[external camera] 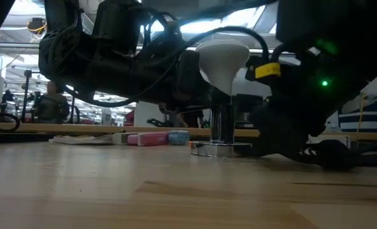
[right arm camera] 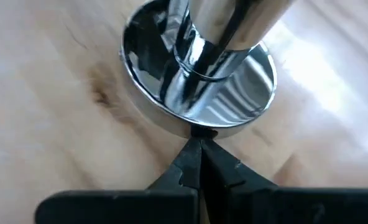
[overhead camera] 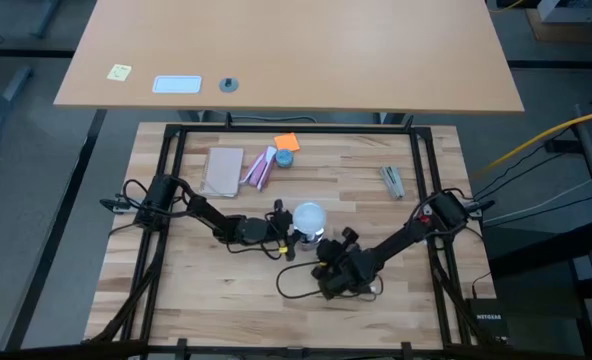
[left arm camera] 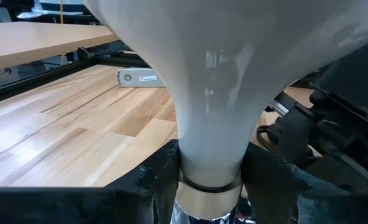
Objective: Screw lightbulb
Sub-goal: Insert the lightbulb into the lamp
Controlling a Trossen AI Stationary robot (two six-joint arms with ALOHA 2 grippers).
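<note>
The lightbulb (external camera: 223, 58), frosted white, stands globe up on the chrome stem (external camera: 223, 124) of a silvery socket. The socket's round base (external camera: 221, 149) lies flat on the table near the middle. My left gripper (left arm camera: 210, 180) reaches in from the left and grips the bulb low down. My right gripper (right arm camera: 200, 155) comes from the right, slanting down, shut, with its tips at the base's rim. In the high view the bulb (overhead camera: 309, 215) sits between both arms. My left gripper pinches the bulb's narrow neck (left arm camera: 210, 163) between its two fingers (left arm camera: 162, 177), just above the metal collar. The fingers come nearly level from the table's left. The bulb stands upright on the socket's stem. My right gripper's shut fingertips (right arm camera: 190, 155) meet the near rim (right arm camera: 196, 132) of the socket's base, slanting down from the table's right. Whether something thin lies between them cannot be told. The base rests flat on the table.
My right arm's thin dark cord (overhead camera: 294, 285) loops above the table in front of the socket. Toward the far edge lie a tan pad (overhead camera: 224, 170), a pink-and-white packet (overhead camera: 259, 168), an orange note (overhead camera: 287, 142) and a grey tool (overhead camera: 392, 180). A black frame (overhead camera: 172, 150) borders the table.
</note>
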